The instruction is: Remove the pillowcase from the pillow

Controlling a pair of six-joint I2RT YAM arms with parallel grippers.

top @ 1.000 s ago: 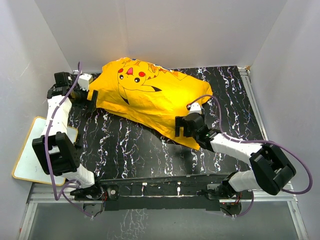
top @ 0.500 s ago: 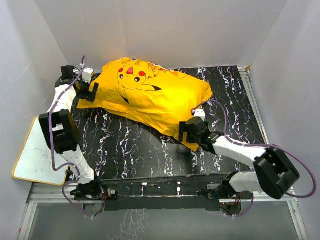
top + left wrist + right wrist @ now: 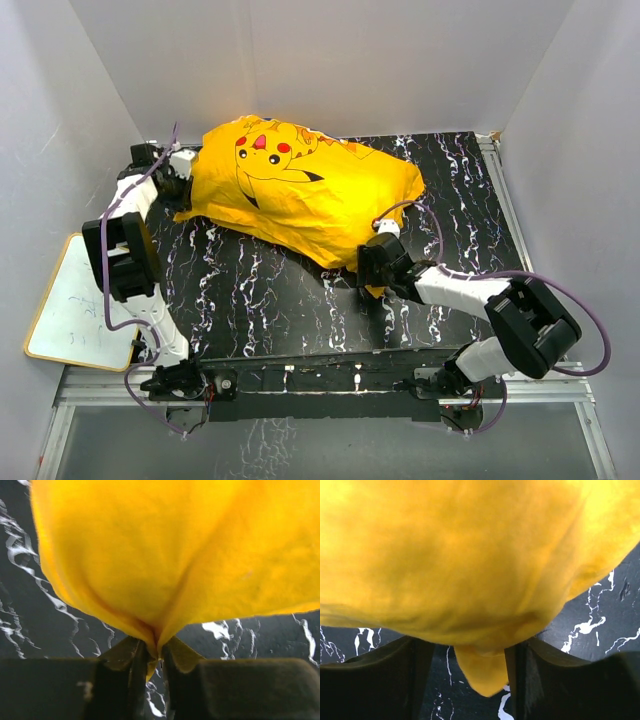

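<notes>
The yellow pillowcase (image 3: 300, 195) with its cartoon face lies bulging across the back of the black marbled table (image 3: 250, 300). The pillow is hidden inside it. My left gripper (image 3: 180, 188) sits at the case's left corner. In the left wrist view it (image 3: 156, 652) is shut on a pinched fold of the yellow fabric (image 3: 175, 555). My right gripper (image 3: 364, 262) is at the near right corner. In the right wrist view its jaws (image 3: 467, 655) stand apart around a hanging flap of the pillowcase (image 3: 481, 672), with a gap left of the flap.
A white whiteboard (image 3: 70, 310) lies off the table's left edge beside the left arm. White walls close in the back and both sides. Bare black tabletop runs along the front and the far right (image 3: 470, 190).
The left gripper came in onto the pillowcase's left corner and shut on the fabric. The right gripper came down at the near corner and its jaws narrowed around the flap.
</notes>
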